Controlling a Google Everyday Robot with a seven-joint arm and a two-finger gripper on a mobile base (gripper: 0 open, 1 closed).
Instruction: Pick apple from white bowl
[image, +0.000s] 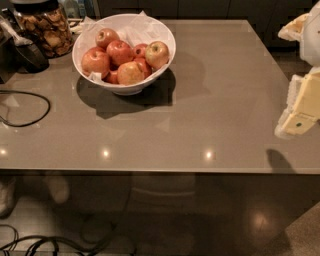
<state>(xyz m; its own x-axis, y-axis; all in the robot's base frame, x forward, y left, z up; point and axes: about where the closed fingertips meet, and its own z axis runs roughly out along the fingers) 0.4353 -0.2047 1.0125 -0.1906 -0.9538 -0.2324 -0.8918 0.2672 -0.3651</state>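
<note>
My gripper (299, 107), a pale yellow-and-white block of parts, hangs at the right edge of the frame above the smooth grey-brown tabletop (200, 125). It is well apart from anything I am meant to touch. It is spread wide open, and the fruit I want is plainly not in it.

The task's apple (157, 54) is the pale yellow one with a red-orange blush and a dark stem dimple. It sits on the right side of the heap inside the large, round, glossy white bowl (125, 89) in the upper left of the frame, leaning near the bowl's right rim. Deeper red apples (119, 51) crowd beside it, and another yellowish-orange apple (130, 73) lies lower, toward the front. A glass jar of brown snacks (47, 30) stands to the left of the bowl at the top left corner, and a black cable (30, 107) loops across the left edge.

By my reckoning nothing of the job is done yet — no reach, no grasp, no lift. What remains is the whole of it: crossing the table toward the upper left, coming down over the right side of the pile, closing on that one apple and raising it clear of the rim.
</note>
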